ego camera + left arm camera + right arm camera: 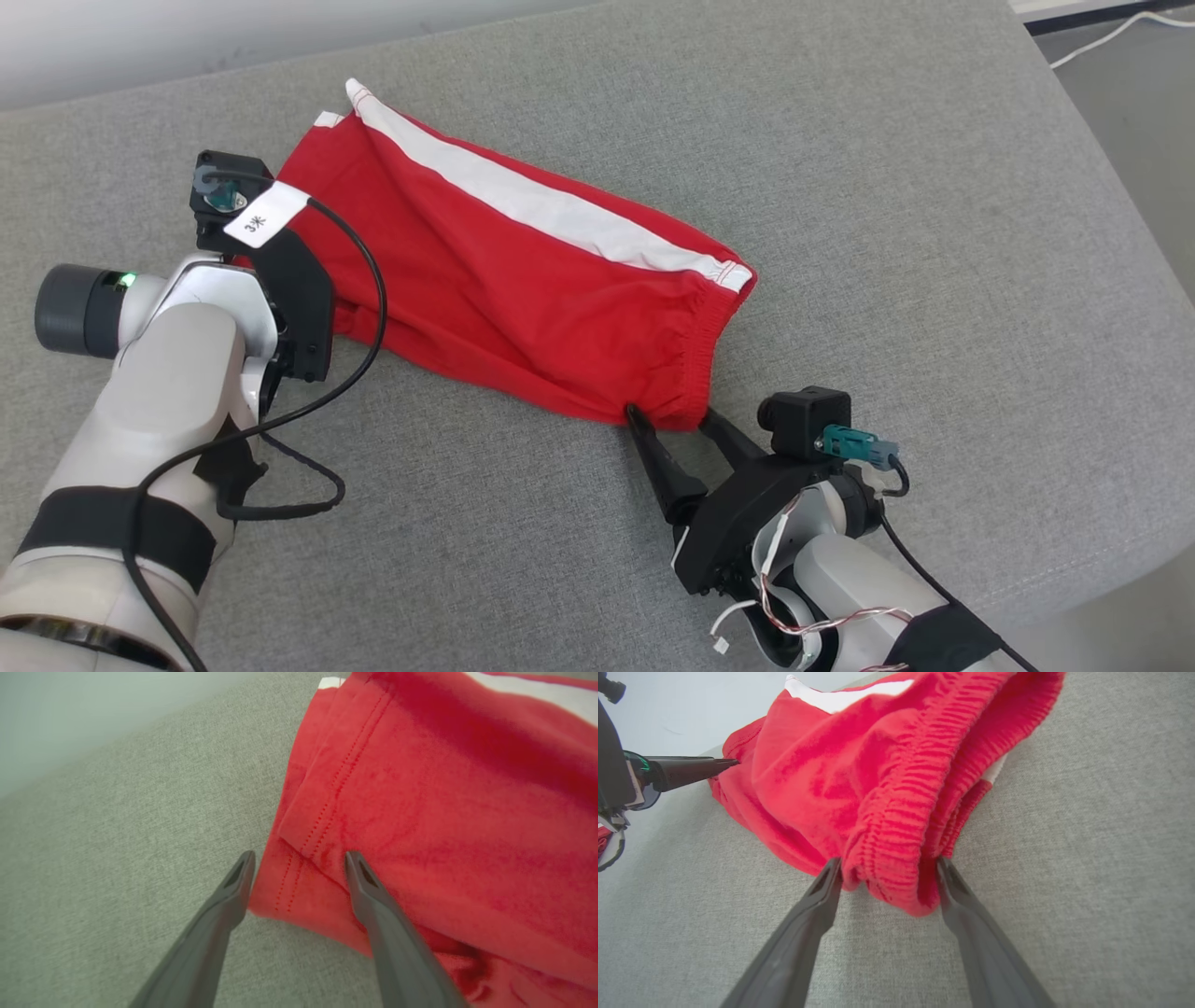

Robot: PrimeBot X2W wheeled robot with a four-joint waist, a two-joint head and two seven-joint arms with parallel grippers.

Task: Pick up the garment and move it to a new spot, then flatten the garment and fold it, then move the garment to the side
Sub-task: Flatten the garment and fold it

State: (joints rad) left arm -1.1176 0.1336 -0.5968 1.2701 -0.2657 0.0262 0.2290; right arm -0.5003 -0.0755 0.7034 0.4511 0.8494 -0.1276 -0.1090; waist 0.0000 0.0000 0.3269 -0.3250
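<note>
The garment [504, 280], red shorts with a white side stripe, lies folded lengthwise on the grey cushion. My left gripper [299, 858] is open at the stitched hem end, with the hem's corner [303, 877] lying between its spread fingers; in the head view its fingers are hidden under the left wrist [289, 289]. My right gripper [672, 415] is open at the gathered elastic waistband [896, 826], its two fingers straddling the waistband's near corner without closing on it. In the right wrist view my right gripper [888, 862] points at the bunched waistband, and one left finger [691, 767] touches the far hem.
The grey fabric cushion [840, 233] runs wide around the shorts and drops off at the right edge. A white cable [1111, 37] lies on the floor at the top right. A black cable [359, 308] loops from my left wrist over the garment's near edge.
</note>
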